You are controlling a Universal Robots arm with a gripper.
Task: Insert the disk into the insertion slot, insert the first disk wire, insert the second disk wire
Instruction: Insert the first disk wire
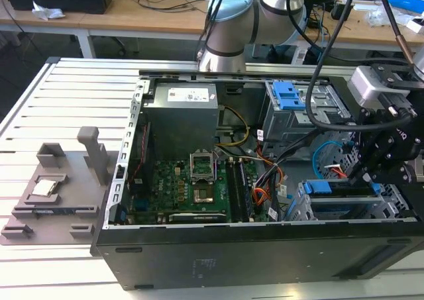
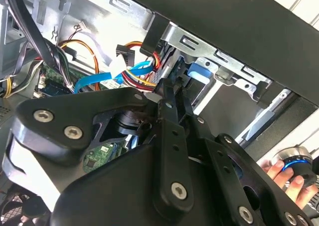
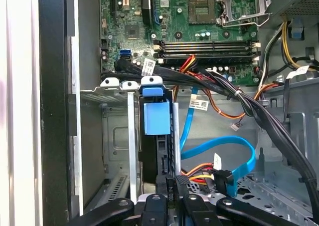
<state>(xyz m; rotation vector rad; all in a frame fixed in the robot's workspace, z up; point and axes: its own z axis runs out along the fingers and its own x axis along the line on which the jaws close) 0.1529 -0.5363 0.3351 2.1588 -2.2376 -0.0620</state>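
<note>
The disk stands on edge inside the insertion slot, a silver sheet-metal cage; its blue carrier tab faces the motherboard. In the exterior view the disk lies in the cage at the near right corner of the case. My gripper is just above the disk's rear edge with its fingers slightly apart, most likely closed on that edge. In the second wrist view the gripper tips sit beside the blue carrier. A blue flat wire with a black plug lies loose beside the cage.
The motherboard and the power supply fill the case's left half. A taller grey cage with blue clips stands at the back. Bundled black cables cross near the slot. A hand rests outside the case. A grey fixture lies on the table.
</note>
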